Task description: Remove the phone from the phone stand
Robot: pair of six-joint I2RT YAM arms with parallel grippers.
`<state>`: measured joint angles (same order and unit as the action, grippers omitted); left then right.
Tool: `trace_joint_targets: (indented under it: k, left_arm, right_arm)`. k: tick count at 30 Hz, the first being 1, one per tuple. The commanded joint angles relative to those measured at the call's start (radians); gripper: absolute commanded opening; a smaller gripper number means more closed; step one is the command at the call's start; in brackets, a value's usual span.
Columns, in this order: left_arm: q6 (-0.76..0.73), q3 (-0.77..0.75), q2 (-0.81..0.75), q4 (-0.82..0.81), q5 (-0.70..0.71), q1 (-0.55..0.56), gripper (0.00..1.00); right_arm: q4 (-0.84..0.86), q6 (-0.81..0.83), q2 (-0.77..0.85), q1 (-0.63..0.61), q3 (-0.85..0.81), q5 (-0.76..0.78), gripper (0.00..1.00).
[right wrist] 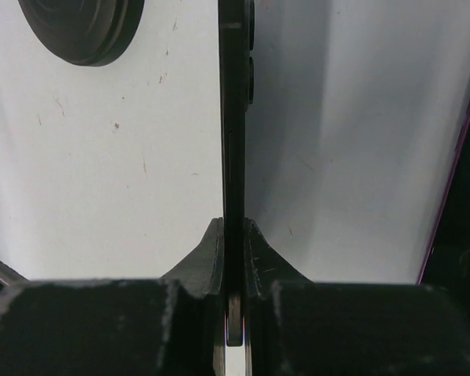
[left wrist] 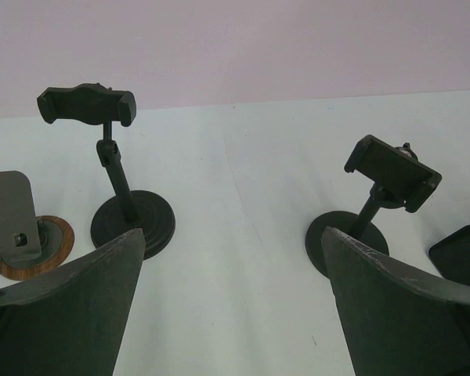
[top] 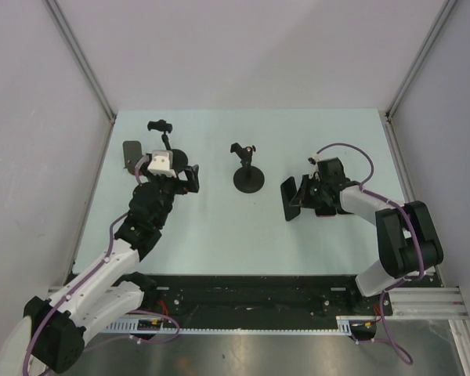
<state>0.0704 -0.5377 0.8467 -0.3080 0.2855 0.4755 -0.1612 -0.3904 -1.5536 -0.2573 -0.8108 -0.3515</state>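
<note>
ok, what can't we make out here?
- Phone, right wrist view: edge-on only, face unseen; lower end buried in the right end effector.
- Phone, left wrist view: one corner, cut off by the right edge and the left end effector.
- Grey plate, left wrist view: cut by the left edge.
- Stand base, right wrist view: cut by the top edge.
- Top view: phone touching the table or not, too small.

A black clamp mount (left wrist: 117, 182) stands beside a grey bracket (left wrist: 6, 211).

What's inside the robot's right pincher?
A thin black phone, seen edge-on, pinched by the shut right gripper. Its gripped end is hidden between the fingers.
</note>
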Motion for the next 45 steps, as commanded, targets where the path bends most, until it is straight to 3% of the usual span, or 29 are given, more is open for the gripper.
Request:
trace_joint_targets:
  k: [1,4,10,22,26,30,34,39,45]
  left_arm:
    - [-0.04,0.002,0.012,-0.066,0.007,-0.003,1.0]
    - [-0.043,0.005,0.017,-0.077,0.007,-0.002,1.0]
    - [-0.041,0.012,0.025,-0.091,0.006,-0.003,1.0]
    - [-0.044,0.015,0.032,-0.106,-0.006,-0.003,1.0]
    - [-0.044,0.015,0.031,-0.111,-0.006,-0.003,1.0]
    - [-0.044,0.018,0.028,-0.112,-0.005,-0.003,1.0]
    - [-0.046,0.018,0.026,-0.114,-0.003,-0.003,1.0]
    - [-0.046,0.019,0.022,-0.115,-0.003,-0.003,1.0]
    - [-0.041,0.019,0.022,-0.117,-0.003,-0.003,1.0]
  right_arm:
    - [0.008,-0.01,-0.033,0.018,0.015,0.022,0.0]
    - [-0.021,-0.001,-0.034,0.029,0.022,0.049,0.04]
    - [-0.047,0.027,-0.043,0.052,0.024,0.059,0.27]
    - [-0.074,0.064,-0.016,0.063,0.019,0.121,0.62]
    - [-0.096,0.071,0.012,0.038,-0.002,0.187,0.69]
    - [-0.138,0.085,0.056,-0.042,-0.057,0.308,0.74]
    - [-0.169,0.099,0.05,-0.141,-0.116,0.5,0.86]
    - [-0.178,0.113,0.015,-0.232,-0.16,0.615,0.99]
    - [-0.205,0.142,-0.078,-0.341,-0.223,0.73,1.0]
